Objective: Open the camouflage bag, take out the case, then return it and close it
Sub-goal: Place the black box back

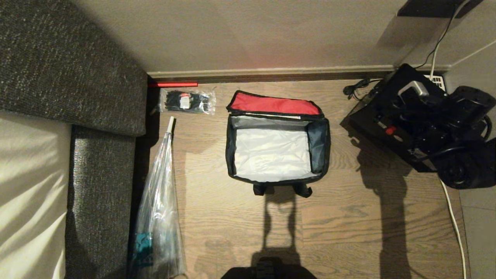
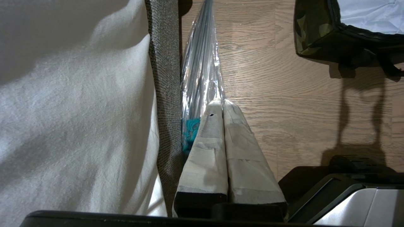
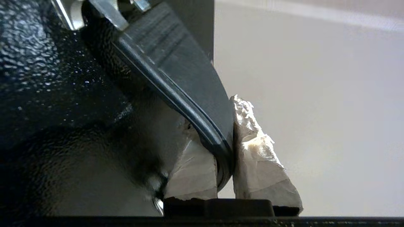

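Note:
The camouflage bag (image 1: 320, 144) stands open in the middle of the wooden floor. Its red-lined lid (image 1: 273, 104) is folded back toward the wall, and the pale inside holds nothing. One camouflage corner of the bag (image 2: 311, 30) shows in the left wrist view. The black speckled case (image 1: 387, 130) hangs tilted above the floor to the right of the bag, red button facing up. My right gripper (image 3: 222, 126) is shut on the case's black handle (image 3: 176, 63), with the case body (image 3: 47, 78) beside it. My left gripper (image 2: 222, 103) is shut on nothing, parked near the sofa.
A grey sofa (image 1: 69, 66) with a pale cushion fills the left side. A clear-wrapped umbrella (image 1: 159, 209) lies along it. A packet of black ties (image 1: 188, 101) sits by the skirting board. A white cable (image 1: 455, 228) runs down the right side. My right arm (image 1: 467, 131) sits at the case's right end.

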